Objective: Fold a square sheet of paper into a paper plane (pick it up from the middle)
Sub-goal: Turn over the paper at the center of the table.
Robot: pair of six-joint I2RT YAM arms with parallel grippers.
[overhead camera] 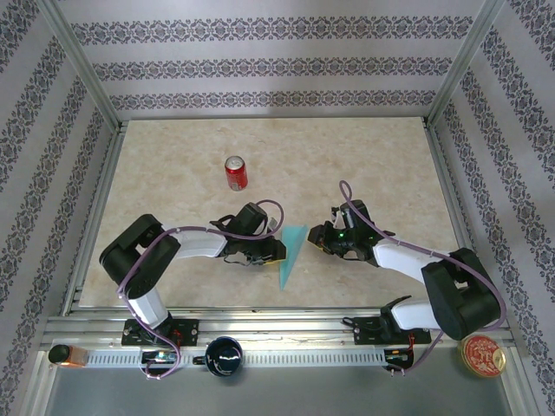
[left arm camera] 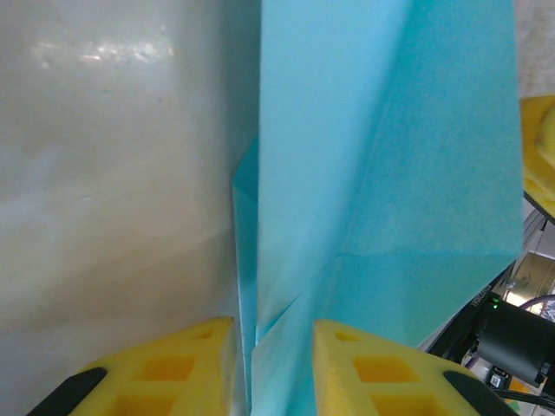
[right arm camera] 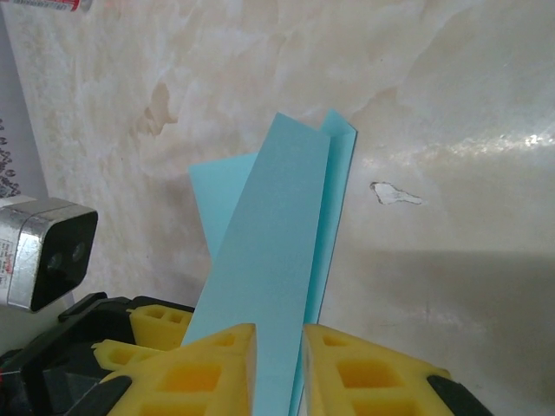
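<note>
The paper plane is a slim turquoise dart lying on the marble table between the two arms, its point toward the near edge. My left gripper is at its left side. In the left wrist view that gripper is open, and a folded edge of the plane runs up between the yellow fingers. My right gripper is at the plane's right side. In the right wrist view it is open by a narrow gap, with a long strip of the plane passing between and under its fingers.
A red soda can stands upright behind the grippers. On the near rail are a black round cup, an orange item at the left and a red round lid at the right. Patterned walls enclose the table.
</note>
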